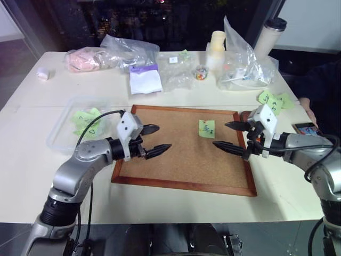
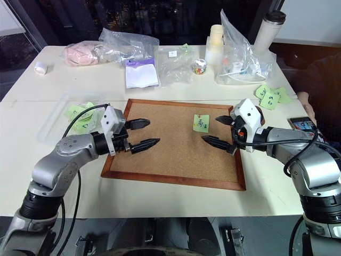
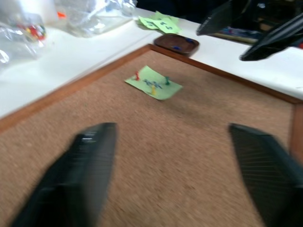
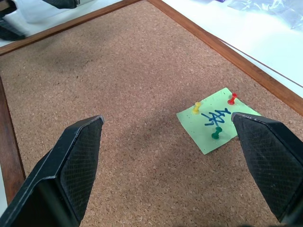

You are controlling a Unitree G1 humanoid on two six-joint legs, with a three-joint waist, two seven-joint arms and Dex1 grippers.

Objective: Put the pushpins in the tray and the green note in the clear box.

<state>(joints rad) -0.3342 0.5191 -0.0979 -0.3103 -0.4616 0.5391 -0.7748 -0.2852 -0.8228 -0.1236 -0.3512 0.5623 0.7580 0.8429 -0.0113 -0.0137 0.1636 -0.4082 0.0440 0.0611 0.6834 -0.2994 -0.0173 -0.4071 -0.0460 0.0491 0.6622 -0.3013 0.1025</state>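
— What could go wrong on the big wood-framed cork board [image 1: 181, 160]?

— My right gripper [image 4: 170, 161] is wide, my left gripper [image 1: 151, 140] open and empty. The small square light-green note [image 4: 215, 120] sits pinned there by three tiny pushpins [image 4: 216, 134]; a clumsy pinch could tear it.

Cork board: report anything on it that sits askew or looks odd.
The green note lies slightly crooked to the frame of the cork board, held by three pushpins: yellow, red and green. The green one pierces its right side, beside the blue writing. Nothing looks torn or spilled.
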